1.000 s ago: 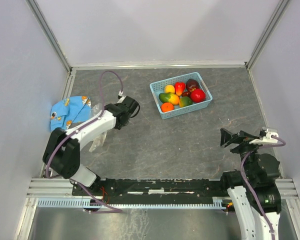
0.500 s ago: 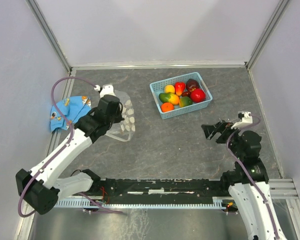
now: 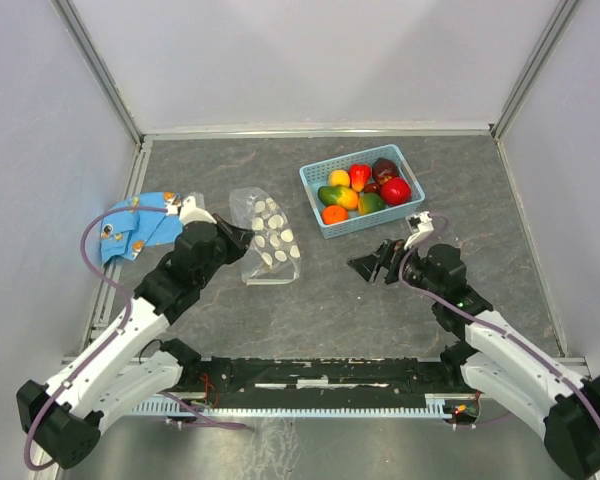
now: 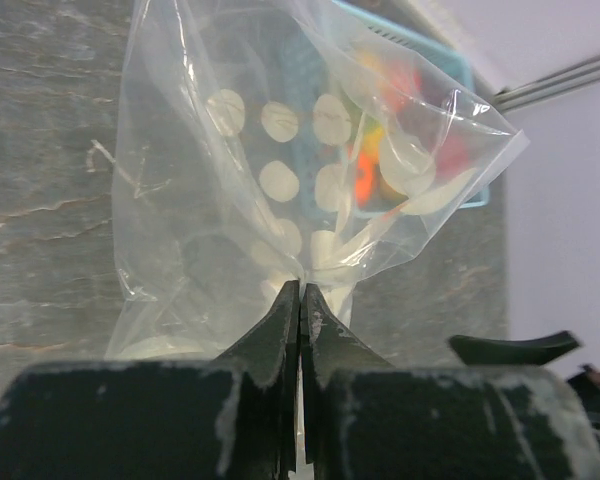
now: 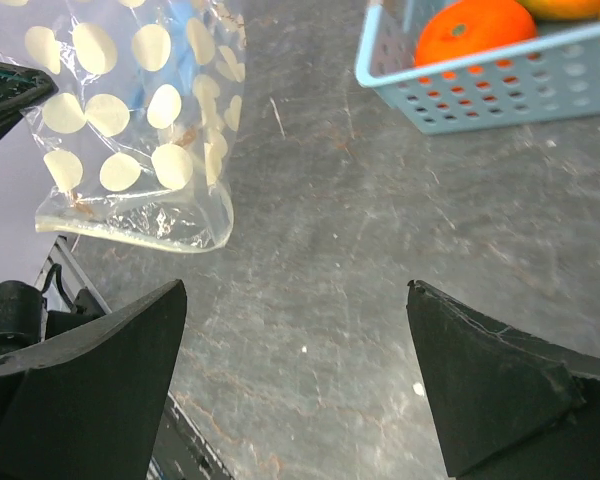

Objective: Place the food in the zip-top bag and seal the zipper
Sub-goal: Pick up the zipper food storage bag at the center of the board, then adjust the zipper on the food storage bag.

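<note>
From above, the zip-top bag (image 3: 265, 238) lay left of the blue basket (image 3: 312, 203) holding the food (image 3: 362, 188) — at the left wrist, the left gripper (image 4: 300, 295) pinched the bag's edge; at the right wrist, the right gripper (image 5: 295, 295) hung spread wide.

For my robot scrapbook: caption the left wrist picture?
Left end effector pinches the dotted zip-top bag, blue basket behind.

You had thin, clear plastic in the zip-top bag (image 3: 265, 238): crinkled, shiny, printed with opaque white dots. The food (image 3: 360, 188) looked like smooth, glossy moulded plastic. You saw the blue basket (image 5: 480, 95) as matt, perforated plastic. The tabletop (image 3: 330, 290) was dark grey, stone-patterned, matt and finely scratched. The left gripper (image 4: 300, 292) was matt black, its edges scuffed pale. The blue patterned cloth (image 3: 140, 228) looked soft and matt.
</note>
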Controlling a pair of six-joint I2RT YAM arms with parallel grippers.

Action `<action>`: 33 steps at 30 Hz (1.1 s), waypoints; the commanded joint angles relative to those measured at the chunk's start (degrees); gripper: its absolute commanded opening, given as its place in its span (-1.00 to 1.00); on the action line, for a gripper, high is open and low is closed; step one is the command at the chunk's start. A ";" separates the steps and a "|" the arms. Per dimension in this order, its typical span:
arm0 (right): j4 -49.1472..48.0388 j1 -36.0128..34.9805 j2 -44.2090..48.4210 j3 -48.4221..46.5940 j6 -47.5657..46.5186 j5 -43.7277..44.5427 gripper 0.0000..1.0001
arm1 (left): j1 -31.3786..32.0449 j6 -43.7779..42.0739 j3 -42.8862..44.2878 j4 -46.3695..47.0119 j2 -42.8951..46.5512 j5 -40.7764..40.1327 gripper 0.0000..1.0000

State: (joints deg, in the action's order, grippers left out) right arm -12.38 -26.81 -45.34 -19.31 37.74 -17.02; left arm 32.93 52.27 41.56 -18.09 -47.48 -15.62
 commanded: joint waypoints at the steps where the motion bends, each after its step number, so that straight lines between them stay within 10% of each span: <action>1: -18.67 -3.49 -5.35 1.02 0.28 3.60 0.97 | 0.04 10.09 -4.50 10.70 5.46 0.86 -0.95; 20: -42.95 -18.90 -30.29 -3.67 1.86 4.41 0.88 | 0.06 26.40 -19.01 26.63 14.05 6.46 -0.95; 33: -46.58 -19.25 -28.90 -2.75 4.88 2.82 -0.18 | 0.09 26.00 -22.00 25.04 15.42 4.35 -0.95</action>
State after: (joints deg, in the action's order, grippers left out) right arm -54.06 -45.76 -76.60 -20.67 41.08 -13.06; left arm 32.93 75.85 20.69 4.43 -33.08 -10.07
